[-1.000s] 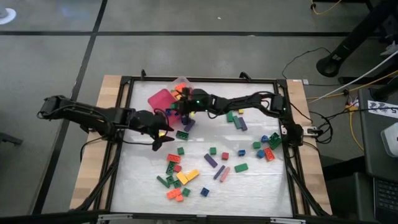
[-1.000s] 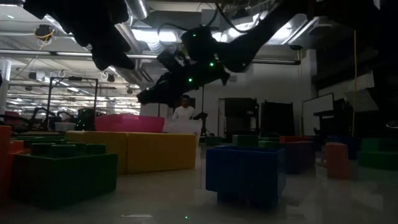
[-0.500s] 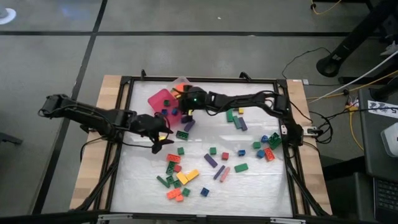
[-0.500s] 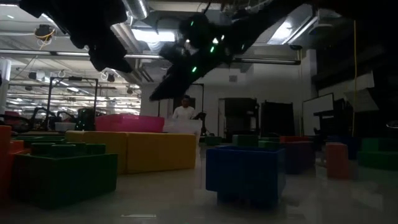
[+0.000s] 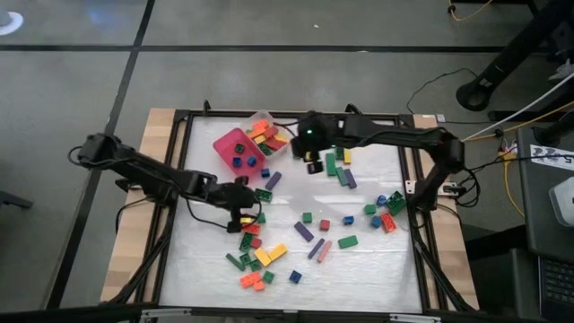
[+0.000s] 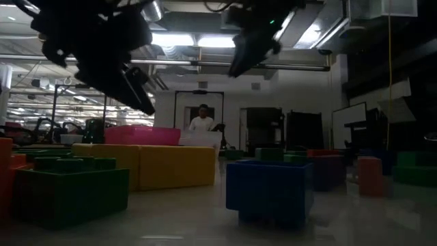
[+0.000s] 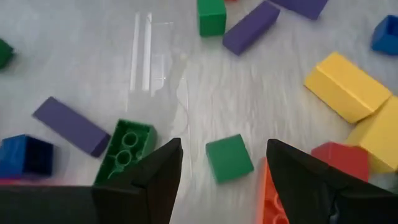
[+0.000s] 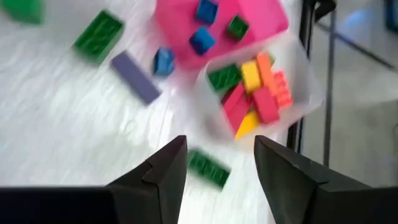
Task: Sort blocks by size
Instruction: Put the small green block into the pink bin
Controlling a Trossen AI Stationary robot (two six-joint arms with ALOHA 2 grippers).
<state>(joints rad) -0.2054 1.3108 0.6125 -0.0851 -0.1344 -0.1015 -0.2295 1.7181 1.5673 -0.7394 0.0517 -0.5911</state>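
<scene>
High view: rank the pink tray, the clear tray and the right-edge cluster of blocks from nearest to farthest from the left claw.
Measured from the left claw, which hangs open over the blocks at mid-table:
1. Pink tray, toward the table's far side, nearest.
2. Clear tray, just beyond and beside the pink one.
3. Right-edge cluster of blocks, across the table, farthest.

2 trays: 1 pink square tray (image 5: 230, 146); 1 clear plastic tray (image 5: 263, 119); 3 small blocks (image 8: 205, 40) in pink tray, 2 blue, 1 green; roughly 6 long blocks (image 8: 256, 93) in clear tray, red, yellow, orange, green; about 30 loose blocks (image 5: 305, 231) on tabletop (image 5: 359, 269), exact count unclear where they cluster; loose purple bars about 4; 2 arms, 2 pincers: left pincer (image 7: 217, 165), right pincer (image 8: 219, 163); 1 person (image 6: 202, 120) in background
</scene>
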